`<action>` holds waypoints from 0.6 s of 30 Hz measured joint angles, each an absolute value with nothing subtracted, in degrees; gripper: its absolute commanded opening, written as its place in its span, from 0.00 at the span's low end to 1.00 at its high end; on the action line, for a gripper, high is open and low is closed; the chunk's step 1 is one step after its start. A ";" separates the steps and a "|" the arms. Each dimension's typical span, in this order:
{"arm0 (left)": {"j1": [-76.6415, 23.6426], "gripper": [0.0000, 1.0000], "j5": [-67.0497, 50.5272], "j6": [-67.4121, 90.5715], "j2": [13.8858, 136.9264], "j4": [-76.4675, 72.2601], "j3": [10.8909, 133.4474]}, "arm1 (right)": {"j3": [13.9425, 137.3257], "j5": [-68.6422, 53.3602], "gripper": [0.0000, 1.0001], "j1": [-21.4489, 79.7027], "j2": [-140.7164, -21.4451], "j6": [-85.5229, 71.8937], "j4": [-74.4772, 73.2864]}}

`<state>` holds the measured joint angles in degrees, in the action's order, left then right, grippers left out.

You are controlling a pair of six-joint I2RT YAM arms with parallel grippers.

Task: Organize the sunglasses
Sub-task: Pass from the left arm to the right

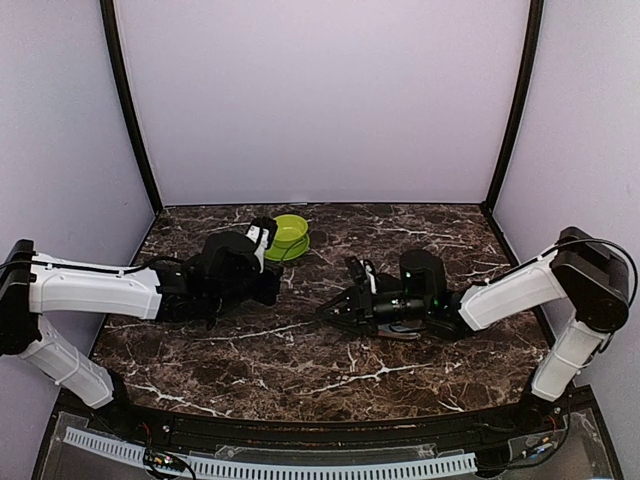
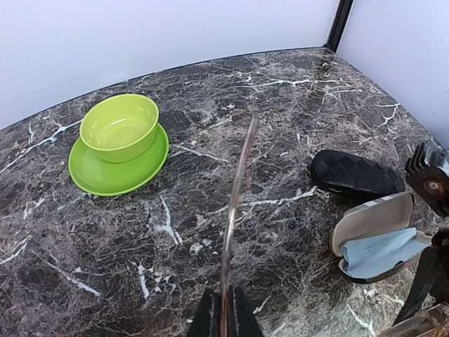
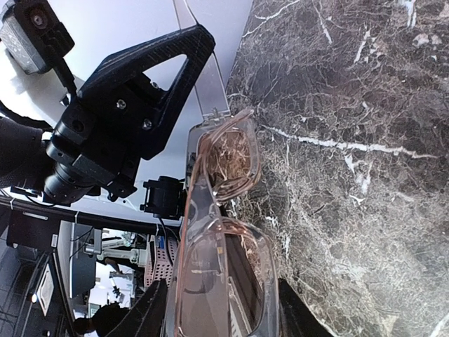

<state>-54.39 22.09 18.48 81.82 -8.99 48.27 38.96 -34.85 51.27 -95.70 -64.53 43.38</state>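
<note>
A pair of sunglasses (image 3: pixel 224 239) with a pinkish translucent frame and reddish-brown lenses hangs above the marble table (image 1: pixel 250 370), between my two arms. My right gripper (image 3: pixel 221 309) is shut on its front, one finger against each side of the frame. One temple arm (image 2: pixel 238 189) sticks out as a thin clear strip, and my left gripper (image 2: pixel 226 298) is shut on its end. In the top view my left gripper (image 1: pixel 278 290) and right gripper (image 1: pixel 335 310) face each other near the table's middle. No other pair shows.
A black bumpy case (image 2: pixel 358 175) lies shut to the right of the left gripper. An open case with a blue cloth (image 2: pixel 379 239) lies in front of it. A green bowl on a green plate (image 2: pixel 119 130) stands at the back left.
</note>
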 measured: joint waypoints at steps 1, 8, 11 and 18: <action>-54.46 0.08 22.11 18.48 81.71 -8.99 48.27 | 39.29 -34.65 0.37 51.27 -95.15 -63.70 42.06; -54.85 0.24 21.45 18.83 81.25 -8.97 48.27 | 40.21 -32.67 0.35 51.27 -93.30 -58.85 35.62; -54.94 0.30 20.58 18.94 81.21 -8.99 48.27 | 40.62 -32.08 0.34 51.27 -93.30 -57.08 33.78; -54.96 0.50 19.31 19.55 78.89 -9.10 47.72 | 41.78 -30.06 0.33 51.27 -90.91 -49.93 26.50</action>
<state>-54.96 19.31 19.55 78.89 -9.10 47.72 41.78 -30.06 51.27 -90.91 -49.93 26.50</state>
